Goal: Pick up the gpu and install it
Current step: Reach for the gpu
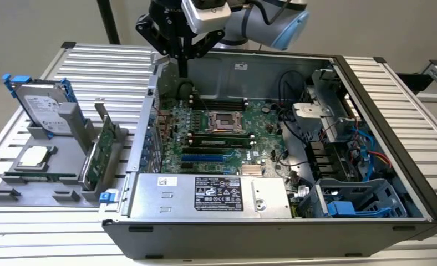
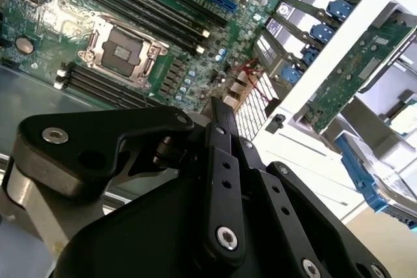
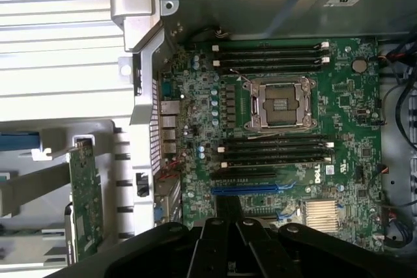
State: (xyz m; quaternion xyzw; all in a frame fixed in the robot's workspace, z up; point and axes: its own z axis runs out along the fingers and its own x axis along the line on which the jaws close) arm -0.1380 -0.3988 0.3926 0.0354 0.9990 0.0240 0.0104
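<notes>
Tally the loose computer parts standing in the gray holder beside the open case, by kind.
hard drive: 1
gpu: 1
processor chip: 1
memory stick: 1
Total: 4

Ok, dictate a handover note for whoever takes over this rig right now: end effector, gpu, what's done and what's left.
End effector: shut, empty, above the open computer case, near its side toward the exterior view's left.
gpu: standing on edge in the gray holder outside the case, untouched.
Done: nothing yet. Left: pick-up and install; the blue slot is vacant.
</notes>
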